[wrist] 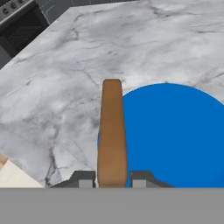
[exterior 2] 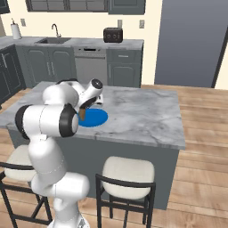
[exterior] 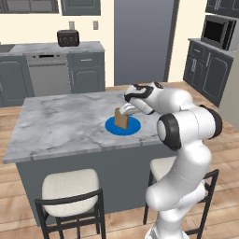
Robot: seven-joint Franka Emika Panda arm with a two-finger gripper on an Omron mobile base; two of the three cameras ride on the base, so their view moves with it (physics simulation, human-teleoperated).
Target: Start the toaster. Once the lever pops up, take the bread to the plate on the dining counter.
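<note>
Both jaws of my pincer (wrist: 112,180) clamp the bread (wrist: 112,131) edge-on over the plate's (wrist: 175,135) nine o'clock rim. Bare dining counter (wrist: 65,87) runs wide toward twelve; the toaster (exterior: 68,38) sits far back, its lever too small to make out.

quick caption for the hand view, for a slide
Gripper shut on the bread, held edge-on over the blue plate.

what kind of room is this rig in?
A rendered home kitchen, by the look of it: a marble island with stools, grey cabinets with a dishwasher and toaster along the back wall, and a microwave to the right.
</note>
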